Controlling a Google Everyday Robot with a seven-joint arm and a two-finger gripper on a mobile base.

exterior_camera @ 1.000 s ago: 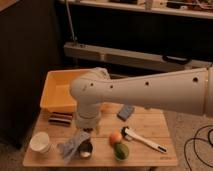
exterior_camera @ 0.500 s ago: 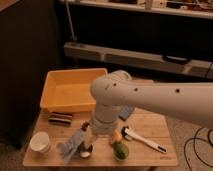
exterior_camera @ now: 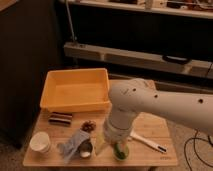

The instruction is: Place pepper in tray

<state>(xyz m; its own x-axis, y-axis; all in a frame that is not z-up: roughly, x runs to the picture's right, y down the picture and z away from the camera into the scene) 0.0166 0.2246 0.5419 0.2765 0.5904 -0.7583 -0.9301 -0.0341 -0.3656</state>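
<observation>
Gripper (exterior_camera: pixel 117 143) well above front edge of table (exterior_camera: pixel 156 134), masked by its own arm (exterior_camera: pixel 150 102); jaws part open. Pepper (exterior_camera: pixel 119 149) sits directly beneath it, outside tray (exterior_camera: pixel 75 105). 1 blue cloth (exterior_camera: pixel 71 146), 1 white cup (exterior_camera: pixel 40 142) lie left.

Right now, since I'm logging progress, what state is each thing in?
tray: upright, empty.
pepper: on the table, outside the tray, under the gripper.
gripper: well above the pepper, near the table's front edge.
dark can: lying on its side.
pale cup: upright.
</observation>
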